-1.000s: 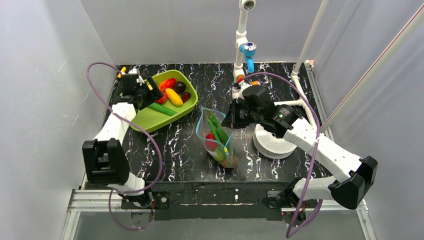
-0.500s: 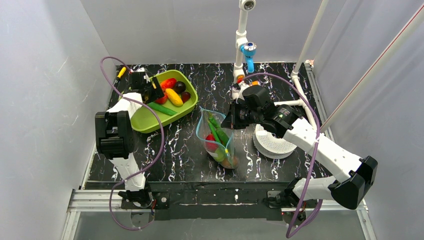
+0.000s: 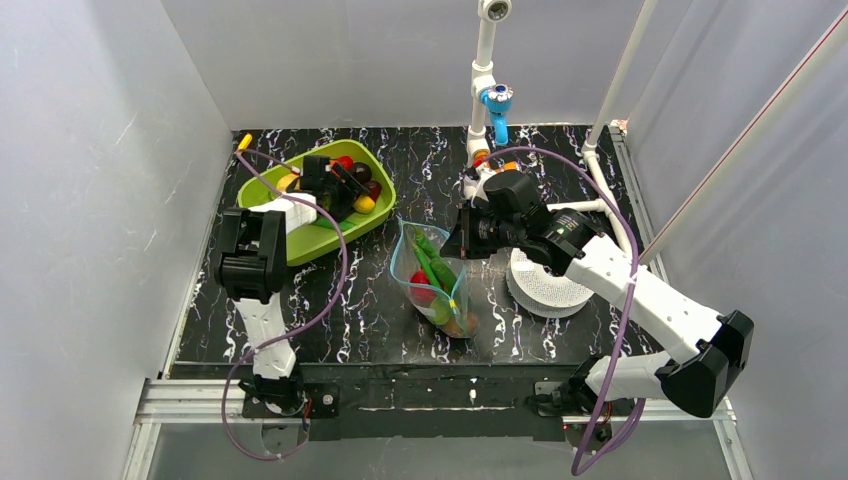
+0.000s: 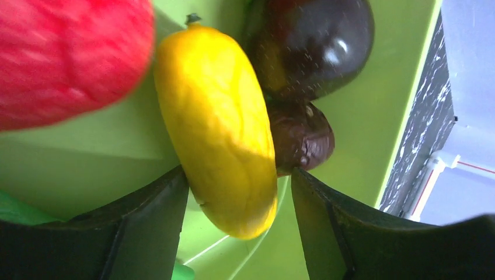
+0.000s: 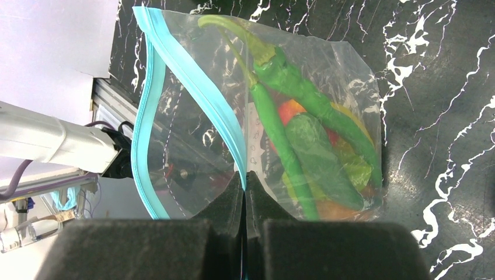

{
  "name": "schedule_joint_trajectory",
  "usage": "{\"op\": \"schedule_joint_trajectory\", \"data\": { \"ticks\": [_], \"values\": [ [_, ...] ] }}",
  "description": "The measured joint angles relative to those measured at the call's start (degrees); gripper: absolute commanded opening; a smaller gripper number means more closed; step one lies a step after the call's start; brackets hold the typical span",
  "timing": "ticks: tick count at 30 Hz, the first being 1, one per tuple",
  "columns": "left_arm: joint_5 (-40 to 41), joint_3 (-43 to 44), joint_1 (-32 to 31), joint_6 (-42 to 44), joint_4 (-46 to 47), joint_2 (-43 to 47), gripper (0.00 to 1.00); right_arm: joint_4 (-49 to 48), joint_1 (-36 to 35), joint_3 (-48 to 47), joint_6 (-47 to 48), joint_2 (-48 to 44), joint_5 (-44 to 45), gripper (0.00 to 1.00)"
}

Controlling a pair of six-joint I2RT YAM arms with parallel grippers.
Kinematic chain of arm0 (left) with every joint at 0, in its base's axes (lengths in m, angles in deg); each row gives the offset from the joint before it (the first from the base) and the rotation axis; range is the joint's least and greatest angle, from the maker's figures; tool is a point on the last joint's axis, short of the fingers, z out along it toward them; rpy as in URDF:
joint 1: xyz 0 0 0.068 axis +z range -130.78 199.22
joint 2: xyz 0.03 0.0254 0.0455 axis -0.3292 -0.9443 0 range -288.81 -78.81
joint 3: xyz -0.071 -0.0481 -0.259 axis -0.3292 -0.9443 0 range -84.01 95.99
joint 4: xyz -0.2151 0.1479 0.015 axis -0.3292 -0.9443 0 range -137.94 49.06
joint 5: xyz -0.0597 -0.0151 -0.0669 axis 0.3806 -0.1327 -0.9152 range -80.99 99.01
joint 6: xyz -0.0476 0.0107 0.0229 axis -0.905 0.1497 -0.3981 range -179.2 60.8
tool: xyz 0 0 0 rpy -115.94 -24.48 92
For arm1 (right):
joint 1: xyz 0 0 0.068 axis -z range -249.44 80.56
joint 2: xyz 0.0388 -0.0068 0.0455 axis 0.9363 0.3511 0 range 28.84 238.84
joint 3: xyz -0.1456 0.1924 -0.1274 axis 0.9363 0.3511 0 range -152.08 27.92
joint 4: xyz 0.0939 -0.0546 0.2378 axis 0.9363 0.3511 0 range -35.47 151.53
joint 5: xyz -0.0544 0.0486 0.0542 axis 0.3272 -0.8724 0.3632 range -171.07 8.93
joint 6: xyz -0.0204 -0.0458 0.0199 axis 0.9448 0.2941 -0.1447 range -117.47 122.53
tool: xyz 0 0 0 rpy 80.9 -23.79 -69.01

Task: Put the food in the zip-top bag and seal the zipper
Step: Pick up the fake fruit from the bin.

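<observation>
The clear zip-top bag (image 3: 437, 285) stands in the middle of the table with its mouth open, holding green peppers (image 5: 303, 93) and red and orange pieces. My right gripper (image 3: 455, 240) is shut on the bag's light blue zipper (image 5: 192, 81) edge and holds it up; the gripper also shows in the right wrist view (image 5: 245, 178). My left gripper (image 3: 350, 195) is down in the lime-green tray (image 3: 300, 240), open, with its fingers on either side of a yellow fruit (image 4: 219, 122). Red (image 4: 64, 58), dark purple (image 4: 315, 41) and brown (image 4: 300, 137) pieces lie beside it.
A white round perforated object (image 3: 550, 285) sits right of the bag, under my right arm. A white pipe stand with a blue fitting (image 3: 495, 100) rises at the back. White walls close in the table on three sides.
My left arm has swung right from the tray's left edge into the tray, over the fruits. The right arm and the bag have not moved.
</observation>
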Motion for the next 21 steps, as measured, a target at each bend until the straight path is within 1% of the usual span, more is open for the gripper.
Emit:
{"op": "schedule_joint_trajectory", "data": {
  "ticks": [2, 6, 7, 8, 11, 16, 19, 21],
  "values": [
    [1.36, -0.24, -1.57, -0.20, -0.04, -0.02, 0.44, 0.00, 0.00, 0.00, 0.00, -0.04, 0.02, 0.01],
    [2.56, -0.24, -2.34, 0.46, -0.50, -0.02, 0.21, 0.13, 0.00, 0.07, 0.02, -0.37, 0.15, 0.01],
    [3.06, -0.20, -2.21, 1.27, -0.81, -0.02, 0.16, 0.17, 0.00, 0.09, 0.02, -0.48, 0.20, 0.01],
    [3.37, -0.15, -2.10, 1.73, -1.03, -0.02, 0.14, 0.24, 0.00, 0.11, 0.02, -0.66, 0.20, 0.01],
    [4.66, 0.52, -1.68, 3.76, -3.08, 0.61, 0.11, 0.37, 0.00, 0.11, 0.02, -1.07, 0.20, 0.01],
    [4.83, 1.25, -0.09, 7.85, -7.56, 6.32, 0.12, 0.39, 0.00, 0.17, 0.02, -1.20, 0.20, 0.01],
    [0.70, 1.46, 1.88, 9.11, -9.68, 12.37, 0.13, 0.35, 0.00, 0.26, 0.02, -1.20, 0.17, 0.01],
    [-5.29, 1.46, 3.56, 9.01, -9.92, 17.53, 0.15, 0.33, 0.00, 0.37, 0.00, -1.20, 0.15, 0.01]
  ]
}}
